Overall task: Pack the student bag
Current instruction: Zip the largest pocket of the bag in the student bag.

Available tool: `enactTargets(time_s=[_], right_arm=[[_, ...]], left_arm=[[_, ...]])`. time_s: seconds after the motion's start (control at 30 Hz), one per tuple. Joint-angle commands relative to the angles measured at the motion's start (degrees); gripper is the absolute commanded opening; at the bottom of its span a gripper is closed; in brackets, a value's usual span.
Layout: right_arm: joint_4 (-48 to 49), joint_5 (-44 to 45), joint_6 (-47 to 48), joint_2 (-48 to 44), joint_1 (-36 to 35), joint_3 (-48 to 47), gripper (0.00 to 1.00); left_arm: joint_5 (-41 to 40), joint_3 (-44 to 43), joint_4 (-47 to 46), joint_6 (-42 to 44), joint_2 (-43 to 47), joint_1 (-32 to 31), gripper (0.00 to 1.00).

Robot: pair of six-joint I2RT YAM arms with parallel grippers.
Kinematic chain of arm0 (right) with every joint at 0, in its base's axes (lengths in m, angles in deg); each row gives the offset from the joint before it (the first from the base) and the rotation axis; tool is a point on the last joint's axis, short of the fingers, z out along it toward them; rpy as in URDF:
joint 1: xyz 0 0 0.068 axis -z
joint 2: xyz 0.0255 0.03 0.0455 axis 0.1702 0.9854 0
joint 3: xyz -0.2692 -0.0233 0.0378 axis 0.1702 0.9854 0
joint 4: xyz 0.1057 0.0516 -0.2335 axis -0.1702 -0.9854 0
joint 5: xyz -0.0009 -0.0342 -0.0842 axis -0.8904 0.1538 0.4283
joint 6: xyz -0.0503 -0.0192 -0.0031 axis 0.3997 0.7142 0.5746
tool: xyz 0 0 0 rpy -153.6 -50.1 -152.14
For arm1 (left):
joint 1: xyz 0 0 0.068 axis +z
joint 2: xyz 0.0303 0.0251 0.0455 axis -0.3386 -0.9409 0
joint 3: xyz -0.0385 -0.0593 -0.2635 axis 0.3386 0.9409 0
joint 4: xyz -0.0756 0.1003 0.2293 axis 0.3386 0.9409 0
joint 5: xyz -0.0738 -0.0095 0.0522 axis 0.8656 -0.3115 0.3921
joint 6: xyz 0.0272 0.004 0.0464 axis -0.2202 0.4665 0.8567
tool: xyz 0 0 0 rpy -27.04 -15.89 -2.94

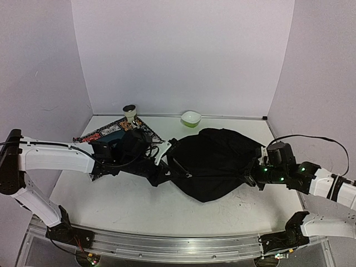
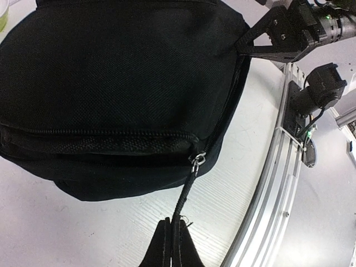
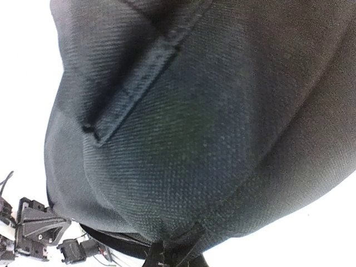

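The bag [image 1: 214,161] lay in the middle of the tabletop [image 1: 128,206], between the two arms. The left arm [image 1: 55,158] reached in from the left. The left jaws were pressed together, pinching the zip cord [image 2: 185,194]. The cord ran tight from the zip to the jaws. The right arm [image 1: 320,181] reached in from the right. The right jaws were closed, pinching the cloth at the bag's right end. Behind the left arm lay a mat [image 1: 97,133] with a plate [image 1: 114,135]. A cup [image 1: 129,111] and a green bowl [image 1: 191,118] stood by the back wall.
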Motion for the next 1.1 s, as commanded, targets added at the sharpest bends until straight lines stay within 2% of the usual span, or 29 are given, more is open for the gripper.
enactTargets(time_s=[0.0, 0.13, 0.23, 0.33, 0.43, 0.53, 0.67, 0.77, 0.93, 1.07], right_arm=[[-15.27, 14.65, 9.42, 1.95, 10.3, -2.98, 0.0], [-14.87, 12.75, 15.54, 6.89, 12.7, -7.66, 0.0], [-12.04, 6.73, 18.95, 11.93, 12.75, -11.2, 0.0], [-8.64, 2.91, 20.27, 15.49, 12.71, -12.36, 0.0], [-9.0, 4.48, 21.15, 16.69, 13.09, -13.36, 0.01], [-9.6, 3.72, 21.5, 16.18, 16.2, -12.52, 0.01], [-9.93, 2.32, 22.33, 13.71, 20.29, -11.67, 0.02], [-10.03, 1.12, 23.01, 13.24, 20.71, -12.34, 0.04], [-7.75, -8.48, 23.66, 14.22, 19.98, -12.29, 0.19], [-6.93, -8.52, 18.74, 10.53, 15.91, -10.99, 0.36]], left_arm=[[-6.27, 3.58, 9.57, 2.17, 8.32, 4.18, 0.0], [0.0, 3.25, 9.33, 2.52, 10.27, 4.13, 0.0], [4.95, 0.84, 8.07, 1.11, 8.12, 2.59, 0.0], [5.39, -2.98, 6.35, -0.08, 3.93, -1.61, 0.0], [5.61, -6.19, 5.12, -1.03, 1.42, -3.24, 0.0], [-2.01, -4.16, 5.09, -0.79, 2.7, -2.53, 0.0], [-6.53, 1.16, 6.69, -1.97, 4.72, 4.38, 0.0], [-11.05, 2.15, 8.79, -1.1, 3.36, 6.72, 0.0], [-0.51, -4.04, 8.26, -1.13, -1.97, 4.63, 0.0], [2.57, -10.35, 5.21, -1.39, -5.39, -2.09, 0.0]])
